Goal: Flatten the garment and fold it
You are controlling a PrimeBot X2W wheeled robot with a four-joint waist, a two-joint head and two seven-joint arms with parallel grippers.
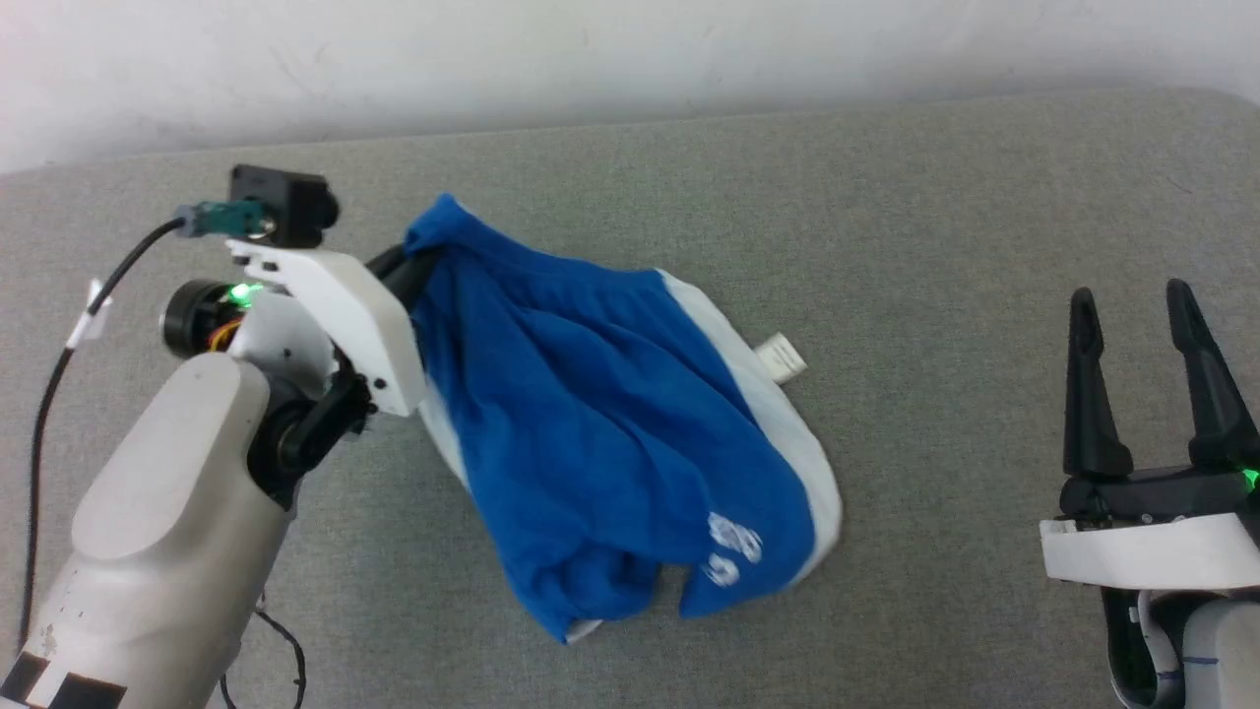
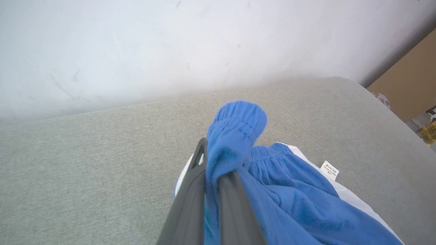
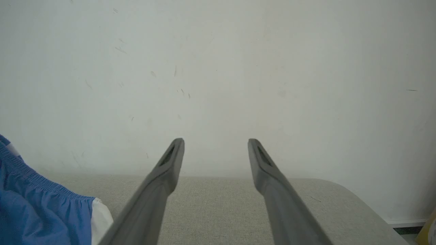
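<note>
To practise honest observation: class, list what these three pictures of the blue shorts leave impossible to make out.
Head view: the white print on the garment is blurred and creased, unreadable.
Left wrist view: lettering on the tag is too small; cloth buries one fingertip of the left gripper.
Right wrist view: the garment is cut off by the left edge.

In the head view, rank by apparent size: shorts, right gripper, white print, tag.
1. Shorts, by far the largest.
2. Right gripper, though it sits nearer the camera.
3. Print and tag look nearly alike; print perhaps slightly larger.
</note>
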